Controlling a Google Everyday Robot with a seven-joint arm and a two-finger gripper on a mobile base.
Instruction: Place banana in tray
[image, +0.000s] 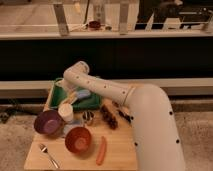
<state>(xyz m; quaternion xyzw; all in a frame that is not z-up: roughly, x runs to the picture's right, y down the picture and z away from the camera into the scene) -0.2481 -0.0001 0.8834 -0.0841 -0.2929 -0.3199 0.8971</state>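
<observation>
The green tray (93, 104) sits at the back left of the wooden table. My arm reaches in from the right and bends down over the tray. The gripper (69, 91) hangs over the tray's left part, largely hidden by the white wrist. A small pale yellow banana (73, 98) shows just below the gripper, inside the tray near its front rim. I cannot tell whether the gripper touches it. A light blue oblong object (83, 93) lies in the tray beside the banana.
A cream cup (66, 111) stands just in front of the tray. A purple bowl (48, 122) and an orange bowl (78, 139) sit nearer. An orange stick (101, 150), a fork (48, 155), a dark round item (88, 117) and a brown item (110, 116) lie on the table (120, 150).
</observation>
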